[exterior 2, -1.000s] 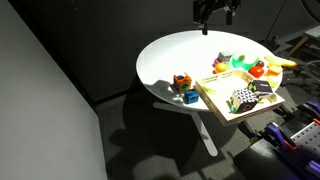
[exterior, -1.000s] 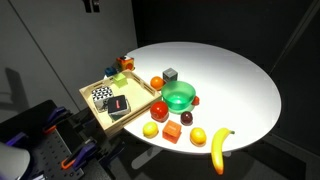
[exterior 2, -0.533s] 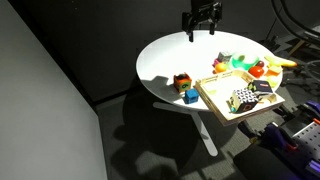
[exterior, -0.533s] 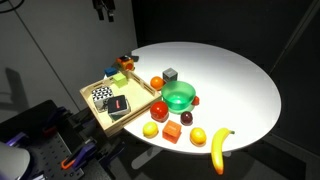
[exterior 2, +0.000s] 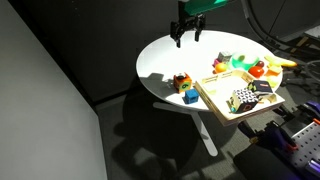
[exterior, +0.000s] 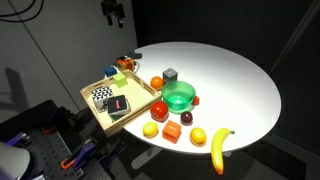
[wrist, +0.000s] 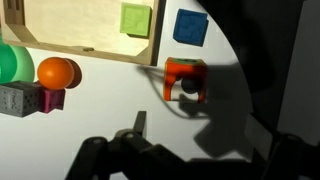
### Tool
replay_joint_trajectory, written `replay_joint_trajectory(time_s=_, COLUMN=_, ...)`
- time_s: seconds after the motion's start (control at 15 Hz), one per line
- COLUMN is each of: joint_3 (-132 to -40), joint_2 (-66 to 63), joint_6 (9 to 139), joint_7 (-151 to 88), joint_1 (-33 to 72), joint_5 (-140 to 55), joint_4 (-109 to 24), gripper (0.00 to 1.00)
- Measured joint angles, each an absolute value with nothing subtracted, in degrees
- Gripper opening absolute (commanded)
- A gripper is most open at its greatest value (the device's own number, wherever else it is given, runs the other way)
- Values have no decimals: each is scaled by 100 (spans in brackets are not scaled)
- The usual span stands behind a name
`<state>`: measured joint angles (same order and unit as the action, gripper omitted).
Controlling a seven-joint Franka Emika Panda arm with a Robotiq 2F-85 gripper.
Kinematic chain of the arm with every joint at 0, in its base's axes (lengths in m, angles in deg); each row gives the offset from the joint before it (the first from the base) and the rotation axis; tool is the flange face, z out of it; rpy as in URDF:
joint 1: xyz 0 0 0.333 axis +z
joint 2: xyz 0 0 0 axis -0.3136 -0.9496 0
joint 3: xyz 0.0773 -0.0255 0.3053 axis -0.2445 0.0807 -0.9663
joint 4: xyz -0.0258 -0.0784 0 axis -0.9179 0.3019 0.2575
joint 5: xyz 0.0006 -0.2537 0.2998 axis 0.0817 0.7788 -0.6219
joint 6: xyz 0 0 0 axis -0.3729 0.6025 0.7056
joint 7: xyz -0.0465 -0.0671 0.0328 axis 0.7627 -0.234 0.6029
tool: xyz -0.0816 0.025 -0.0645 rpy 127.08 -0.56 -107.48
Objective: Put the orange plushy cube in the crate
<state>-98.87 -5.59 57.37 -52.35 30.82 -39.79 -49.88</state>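
Claw [exterior 2: 187, 37] has travelled across and down over the last second, from the top edge of an exterior view out toward the crate side of the counter [exterior 2: 165, 58]. It now hangs well above the orange plushy cube [exterior 2: 181, 81], not touching it. The jaws stand apart with nothing between them. Reading: this is the approach, with the grasp not yet begun. Nothing on the counter has shifted. The cube sits on the counter just outside the crate [wrist: 80, 25], near a blue cube [wrist: 190, 27].

In the wrist view, the green bowl [wrist: 8, 62] is cut off by the frame edge and the round orange fruit [wrist: 56, 72] is plain. Only part of the crate is in frame, with a green block [wrist: 136, 18] inside. The orange cube shows a dark-and-pale patch on its face — hole, print or shadow, I cannot tell. The right side is lost in shadow, and the claw's fingers are only dim silhouettes along the bottom.
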Motion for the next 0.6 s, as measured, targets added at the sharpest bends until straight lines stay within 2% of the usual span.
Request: replay_joint_trajectory(time_s=0.6, joint_3=-9575, joint_2=-1592, joint_6=5757, joint_7=-5235, joint_1=3410, joint_5=-3899, joint_4=-4144, gripper=100)
